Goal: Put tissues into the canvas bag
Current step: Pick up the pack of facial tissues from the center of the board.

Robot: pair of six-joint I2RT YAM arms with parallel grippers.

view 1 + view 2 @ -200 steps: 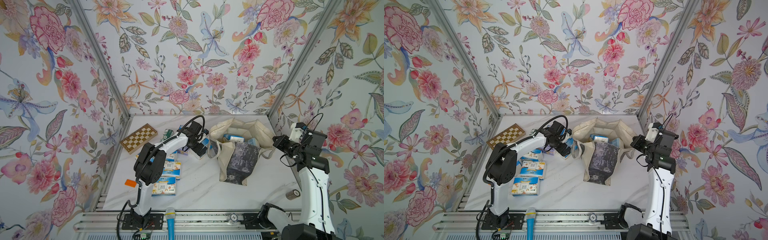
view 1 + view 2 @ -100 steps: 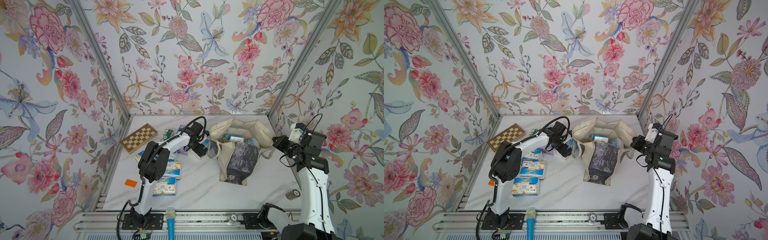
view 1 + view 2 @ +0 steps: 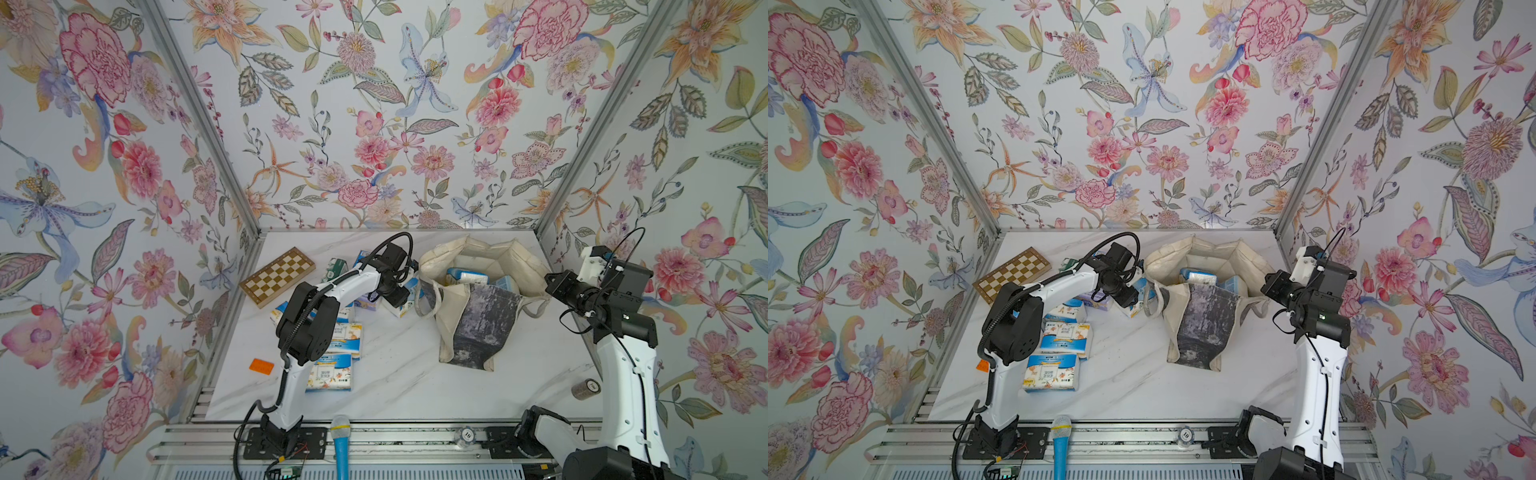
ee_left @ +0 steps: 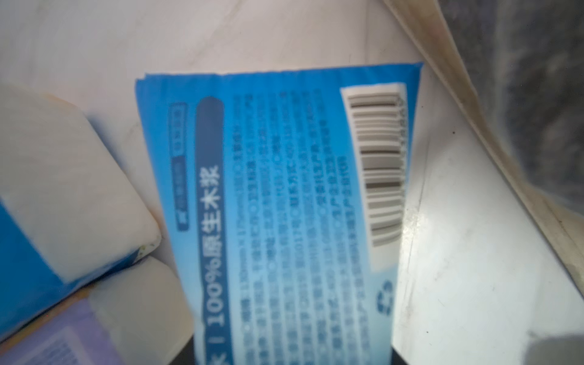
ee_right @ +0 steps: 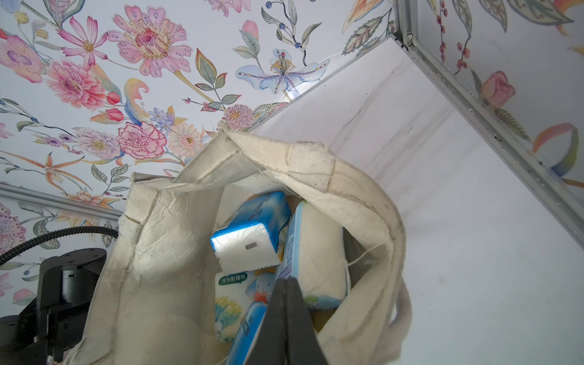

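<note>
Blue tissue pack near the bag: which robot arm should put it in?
Left. The left tool sits at the blue pack, beside the canvas bag; the right tool is shut at the bag's rim.

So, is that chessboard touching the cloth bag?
Apart. Both top views show the chessboard lying well clear of the canvas bag, with tissue packs lying between them.

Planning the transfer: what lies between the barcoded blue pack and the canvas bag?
Only bare marble tabletop separates pack from bag, per left wrist view.

Both top views high, down over the whole table [image 3: 395, 386]; wrist views close on tissues [image 4: 284, 205], canvas bag [image 5: 158, 252]
</note>
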